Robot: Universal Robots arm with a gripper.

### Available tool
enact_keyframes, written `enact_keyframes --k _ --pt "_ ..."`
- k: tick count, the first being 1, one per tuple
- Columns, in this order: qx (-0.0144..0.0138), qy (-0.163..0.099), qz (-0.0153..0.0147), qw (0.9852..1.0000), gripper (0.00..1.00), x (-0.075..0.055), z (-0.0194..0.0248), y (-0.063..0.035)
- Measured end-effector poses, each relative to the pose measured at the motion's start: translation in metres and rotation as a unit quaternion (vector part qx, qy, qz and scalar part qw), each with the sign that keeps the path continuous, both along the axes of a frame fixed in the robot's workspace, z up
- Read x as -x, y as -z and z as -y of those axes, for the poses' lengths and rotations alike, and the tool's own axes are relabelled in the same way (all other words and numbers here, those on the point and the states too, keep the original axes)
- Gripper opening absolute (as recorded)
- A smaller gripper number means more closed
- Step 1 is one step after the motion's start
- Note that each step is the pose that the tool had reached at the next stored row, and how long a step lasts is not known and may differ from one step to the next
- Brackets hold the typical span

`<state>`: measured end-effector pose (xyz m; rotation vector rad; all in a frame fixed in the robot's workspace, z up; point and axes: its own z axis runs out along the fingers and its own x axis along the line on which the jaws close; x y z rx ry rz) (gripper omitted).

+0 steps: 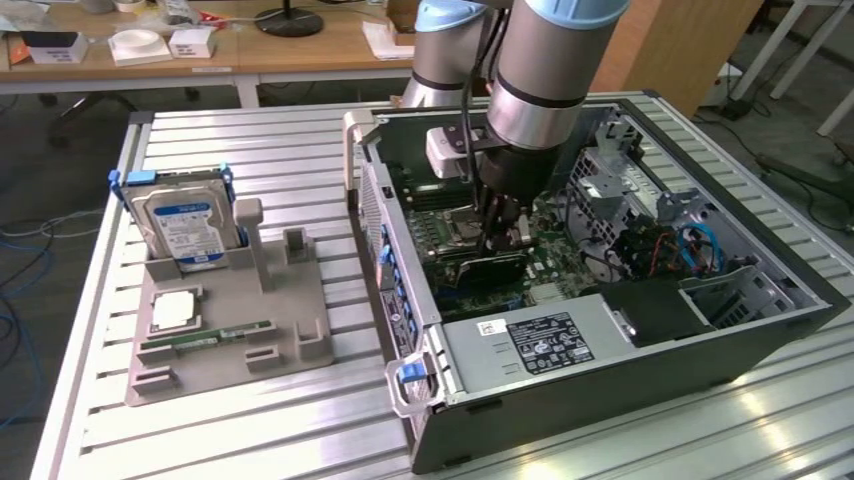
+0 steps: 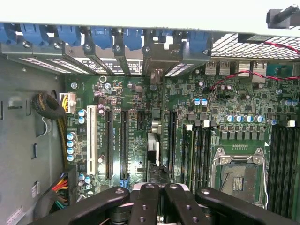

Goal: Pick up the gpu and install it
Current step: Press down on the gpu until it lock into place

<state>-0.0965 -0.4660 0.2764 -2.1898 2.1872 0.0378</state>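
Our arm (image 1: pixel 534 90) hides much of the open case (image 1: pixel 747 330), and the motherboard (image 2: pixel 140 108) is only partly readable. Inside the case, the gpu (image 1: pixel 483 268) stands on edge over the slots, seen edge-on in the wrist view. Our gripper (image 1: pixel 505 235) is clamped together on the gpu. On the grey tray (image 1: pixel 287 300) outside the case: hard drive (image 1: pixel 184 225), cpu (image 1: pixel 174 310), memory stick (image 1: pixel 207 338).

Black gpu (image 1: pixel 483 266), green motherboard (image 2: pixel 140 108), blue-labelled silver hard drive (image 1: pixel 187 225), grey tray (image 1: pixel 287 300)
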Motion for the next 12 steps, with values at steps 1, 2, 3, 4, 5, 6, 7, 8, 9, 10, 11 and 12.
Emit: enact_keyframes --k 1,2,3,4,5,6,7,8,9,10,11,12 --pt "0.0000 0.000 0.0000 1.0000 0.10 0.000 0.0000 0.0000" --pt "0.0000 0.000 0.0000 1.0000 0.10 0.000 0.0000 0.0000" --pt "0.0000 0.000 0.0000 1.0000 0.10 0.000 0.0000 -0.0001" --pt "0.0002 0.000 -0.0001 1.0000 0.10 0.002 0.0001 -0.0004" --pt "0.0001 0.000 0.0001 1.0000 0.10 0.003 0.0000 -0.0005" --pt "0.0000 0.000 0.0003 1.0000 0.10 0.005 0.0000 -0.0004" --pt "0.0001 0.000 0.0002 1.0000 0.10 0.007 0.0000 -0.0004" --pt "0.0000 0.000 0.0002 1.0000 0.10 0.010 0.0000 -0.0004" --pt "0.0000 0.000 0.0003 1.0000 0.10 0.013 0.0000 -0.0004" --pt "0.0000 0.000 0.0003 1.0000 0.10 0.015 0.0000 -0.0004" --pt "0.0000 0.000 0.0003 1.0000 0.10 0.017 0.0000 -0.0004" --pt "0.0000 0.000 0.0003 1.0000 0.10 0.018 0.0000 -0.0004"
